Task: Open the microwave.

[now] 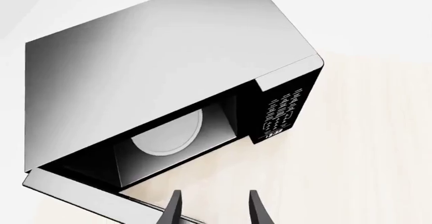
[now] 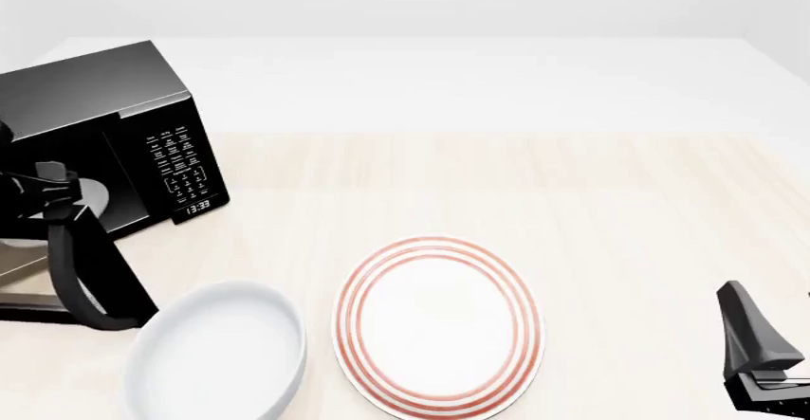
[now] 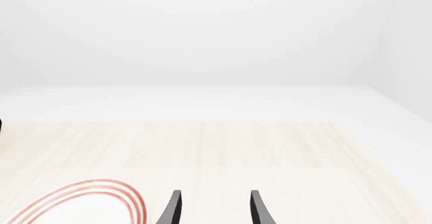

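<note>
The microwave [image 1: 155,67] [image 2: 95,98] is a glossy black box at the table's left end, its keypad panel [image 1: 282,114] [image 2: 177,162] facing the room. Its door [image 1: 88,196] is swung open and shows edge-on as a grey strip. The dark cavity holds a pale round plate [image 1: 169,135]. My left gripper [image 1: 212,197] is open just in front of the cavity, with one finger [image 1: 172,209] over the door's free edge and nothing between the fingers. My right gripper [image 3: 214,197] is open and empty at the table's near right.
A white bowl [image 2: 215,358] sits near the front edge beside my left arm [image 2: 89,278]. A white dish with red rings [image 2: 437,325] [image 3: 88,201] lies to the right of the bowl. The pale wooden tabletop [image 2: 570,192] stretches away to the right.
</note>
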